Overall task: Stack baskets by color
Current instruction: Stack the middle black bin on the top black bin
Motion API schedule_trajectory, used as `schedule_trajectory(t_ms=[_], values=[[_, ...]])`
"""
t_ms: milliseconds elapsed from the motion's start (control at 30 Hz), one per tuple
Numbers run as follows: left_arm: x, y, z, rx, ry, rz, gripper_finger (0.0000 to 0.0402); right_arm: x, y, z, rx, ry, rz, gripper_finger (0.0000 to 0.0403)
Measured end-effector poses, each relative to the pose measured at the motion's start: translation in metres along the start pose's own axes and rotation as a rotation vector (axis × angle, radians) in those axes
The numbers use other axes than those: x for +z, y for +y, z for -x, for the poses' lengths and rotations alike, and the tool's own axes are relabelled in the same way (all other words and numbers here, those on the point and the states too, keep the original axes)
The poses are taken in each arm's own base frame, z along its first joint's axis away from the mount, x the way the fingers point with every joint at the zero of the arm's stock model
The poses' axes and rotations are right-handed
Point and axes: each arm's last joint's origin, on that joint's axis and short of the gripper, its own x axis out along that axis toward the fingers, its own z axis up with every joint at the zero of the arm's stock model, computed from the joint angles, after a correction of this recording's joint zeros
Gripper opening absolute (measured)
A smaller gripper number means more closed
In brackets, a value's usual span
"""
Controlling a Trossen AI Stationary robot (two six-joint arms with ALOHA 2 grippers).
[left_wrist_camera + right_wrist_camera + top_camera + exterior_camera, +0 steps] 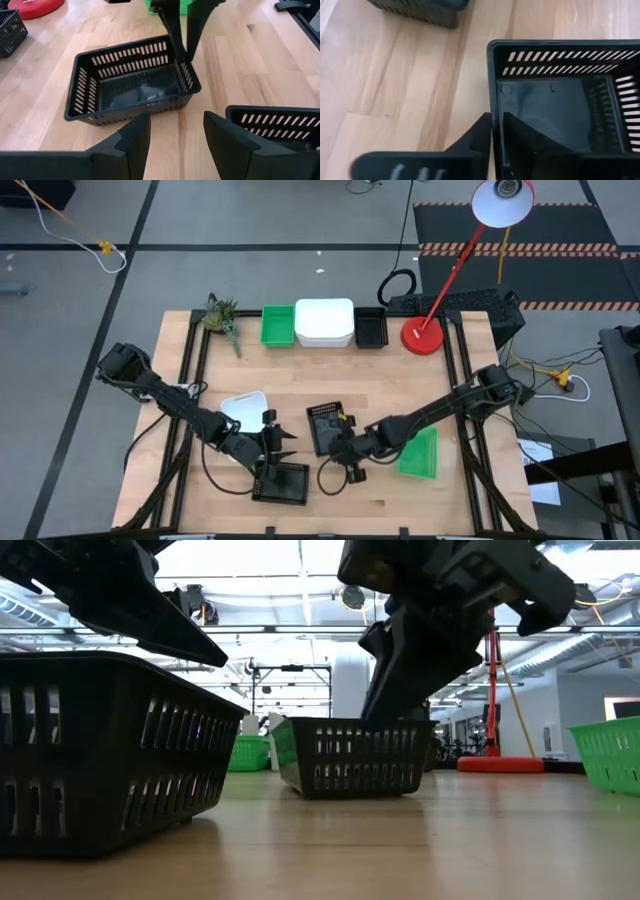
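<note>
A black basket sits flat on the table's middle, and my right gripper is shut on its wall; the left wrist view shows the same basket. My left gripper stands open just left of it, above a second black basket at the near edge. A white basket lies beside the left arm. A green basket lies at the right. At the far edge stand a green basket, a white basket and a black basket in a row. My right gripper has the black basket's side wall between its fingers, close to a corner. One finger is inside the basket and one is outside. The fingers slant down from the table's right. The basket rests level on its bottom on the table.
A small plant lies at the far left and a red lamp base stands at the far right, its arm reaching over the table's edge. Bare wood shows between the far row and the middle basket.
</note>
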Motion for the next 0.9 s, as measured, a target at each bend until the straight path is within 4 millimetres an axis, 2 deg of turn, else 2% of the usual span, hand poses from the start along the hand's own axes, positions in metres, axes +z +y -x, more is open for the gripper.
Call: schedule_trajectory(t_ms=[133, 367, 500, 600, 733, 900], values=[[0.0, 0.0, 0.0, 0.0, 0.0, 0.0, 0.0186, -0.001, -0.005, 0.0, 0.01, 0.021, -0.006, 0.0008], [0.0, 0.0, 0.0, -0.002, -0.001, 0.003, 0.0186, -0.002, -0.01, -0.001, 0.002, 0.034, -0.031, 0.0059], [0.0, -0.001, 0.0, -0.003, -0.001, 0.004, 0.0186, -0.002, -0.013, -0.002, -0.007, 0.036, -0.049, 0.007], [0.0, -0.001, 0.0, -0.003, -0.001, 0.004, 0.0186, -0.002, -0.014, -0.002, -0.009, 0.038, -0.041, 0.0054], [0.0, -0.001, 0.0, -0.003, -0.001, 0.004, 0.0186, -0.002, -0.016, -0.002, -0.011, 0.045, -0.033, 0.0012], [0.0, -0.001, 0.001, -0.006, 0.0, 0.002, 0.0186, -0.003, -0.018, 0.005, -0.02, 0.061, -0.03, 0.0016]])
